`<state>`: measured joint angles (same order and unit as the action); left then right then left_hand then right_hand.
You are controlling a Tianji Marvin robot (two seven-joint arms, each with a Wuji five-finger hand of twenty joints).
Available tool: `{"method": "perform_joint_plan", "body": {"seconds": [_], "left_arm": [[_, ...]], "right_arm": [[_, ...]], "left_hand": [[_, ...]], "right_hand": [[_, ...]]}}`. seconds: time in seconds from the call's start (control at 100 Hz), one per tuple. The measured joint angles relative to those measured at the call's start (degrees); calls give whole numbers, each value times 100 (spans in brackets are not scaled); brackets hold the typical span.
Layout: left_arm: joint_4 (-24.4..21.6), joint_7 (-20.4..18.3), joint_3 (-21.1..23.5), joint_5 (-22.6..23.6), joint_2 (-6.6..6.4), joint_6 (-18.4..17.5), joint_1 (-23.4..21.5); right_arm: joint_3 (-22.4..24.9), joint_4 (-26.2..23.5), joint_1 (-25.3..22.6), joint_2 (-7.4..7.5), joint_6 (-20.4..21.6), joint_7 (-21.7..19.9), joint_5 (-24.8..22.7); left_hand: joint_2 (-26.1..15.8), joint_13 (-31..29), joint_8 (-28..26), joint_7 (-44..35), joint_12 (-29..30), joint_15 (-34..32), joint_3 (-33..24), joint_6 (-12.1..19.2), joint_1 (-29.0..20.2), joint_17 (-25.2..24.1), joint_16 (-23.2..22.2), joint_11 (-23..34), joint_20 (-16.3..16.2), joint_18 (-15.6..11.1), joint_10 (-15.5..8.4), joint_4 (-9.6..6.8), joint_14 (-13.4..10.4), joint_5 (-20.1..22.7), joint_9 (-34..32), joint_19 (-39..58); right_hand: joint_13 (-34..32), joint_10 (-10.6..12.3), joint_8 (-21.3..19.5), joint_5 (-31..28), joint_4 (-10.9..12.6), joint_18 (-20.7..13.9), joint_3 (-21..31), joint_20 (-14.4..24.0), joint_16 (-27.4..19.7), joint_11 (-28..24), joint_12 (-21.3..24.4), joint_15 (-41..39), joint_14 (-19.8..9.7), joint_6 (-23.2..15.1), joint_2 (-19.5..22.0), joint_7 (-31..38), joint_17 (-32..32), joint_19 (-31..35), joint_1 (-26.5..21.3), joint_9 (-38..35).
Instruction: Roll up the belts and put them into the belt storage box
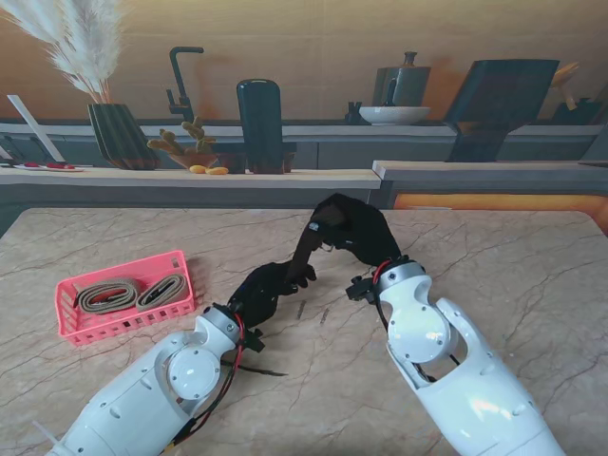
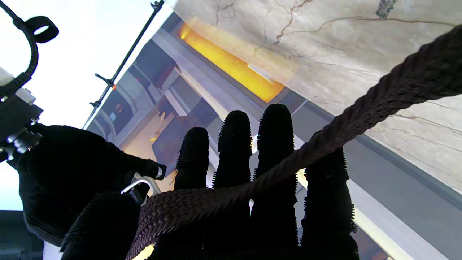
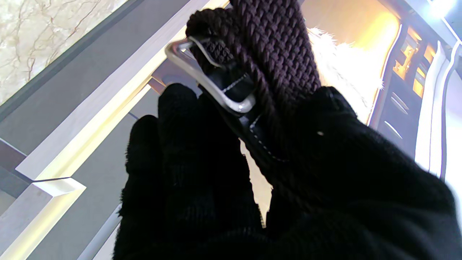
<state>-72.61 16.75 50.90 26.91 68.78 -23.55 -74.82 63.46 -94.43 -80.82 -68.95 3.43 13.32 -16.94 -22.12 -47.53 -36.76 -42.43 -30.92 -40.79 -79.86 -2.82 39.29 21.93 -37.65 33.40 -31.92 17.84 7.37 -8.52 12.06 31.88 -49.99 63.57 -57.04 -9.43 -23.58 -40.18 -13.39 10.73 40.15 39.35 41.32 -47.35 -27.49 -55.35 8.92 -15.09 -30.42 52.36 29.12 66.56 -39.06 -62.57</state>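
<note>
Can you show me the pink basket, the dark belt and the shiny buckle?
pink basket (image 1: pixel 71 330): stand view, near rim.
dark belt (image 2: pixel 379 104): left wrist view, braided strap.
shiny buckle (image 3: pixel 216 97): right wrist view, metal frame.

Right hand (image 1: pixel 353 231) raised with fingers closed; left hand (image 1: pixel 269 289) lower, fingers extended

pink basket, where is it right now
In the stand view the pink basket sits on the table's left side, left of the left hand, with two rolled tan belts inside.

Marble table (image 1: pixel 532 275), pampas grass vase (image 1: pixel 119 133), dark bottle (image 1: pixel 259 123), white bowl (image 1: pixel 394 114)
</note>
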Motion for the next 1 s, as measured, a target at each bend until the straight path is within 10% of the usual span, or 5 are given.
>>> {"method": "perform_joint_plan", "body": {"seconds": [0.11,0.22,0.59,1.0], "left_arm": [[55,220,-71,179,5,10,33],[226,846,-158,833,37,23,102],[437,998,-159,583,133,-234,217],[485,1295,-209,1011,132,-249,247]], "right_arm": [[-4,-34,64,15,-39,-173,218],[-23,-114,108,24,-209,-402,686],[-80,-239,169,-35,-660,-708,1912],[-61,-243,72,-139,-1372,-1110,3795]], "left_hand": [[0,-246,7,-66,-9,-317,-1,1,-1,455,-10,66,0,-50,0,93,-28,5,-3,382],[0,-862,168,-701,22,-668,-1,301,-8,1180,44,274,60,-207,-24,581,-223,185,-465,756],[-29,-2315,1529,-1537,461,-1079,-1,505,-128,2936,683,426,1088,-589,-200,583,-608,1235,-1752,1431],[-30,-2367,1576,-1537,462,-1123,-5,415,-124,2882,882,427,1502,-589,-196,584,-611,1345,-1765,1465]], "right_hand": [[0,0,10,-1,0,-1,3,0,44,0,-4,-3,0,0,-1,0,-1,0,0,1],[4,0,57,-2,0,-2,26,0,51,0,-19,-51,-1,0,-1,0,-3,0,0,1],[4,0,163,-9,0,-3,63,0,54,0,-45,-65,-1,0,-4,0,-61,0,-2,5],[110,-242,254,-10,0,-3,75,141,354,55,-160,-412,150,308,-5,-3,-285,-10,-183,200]]}}
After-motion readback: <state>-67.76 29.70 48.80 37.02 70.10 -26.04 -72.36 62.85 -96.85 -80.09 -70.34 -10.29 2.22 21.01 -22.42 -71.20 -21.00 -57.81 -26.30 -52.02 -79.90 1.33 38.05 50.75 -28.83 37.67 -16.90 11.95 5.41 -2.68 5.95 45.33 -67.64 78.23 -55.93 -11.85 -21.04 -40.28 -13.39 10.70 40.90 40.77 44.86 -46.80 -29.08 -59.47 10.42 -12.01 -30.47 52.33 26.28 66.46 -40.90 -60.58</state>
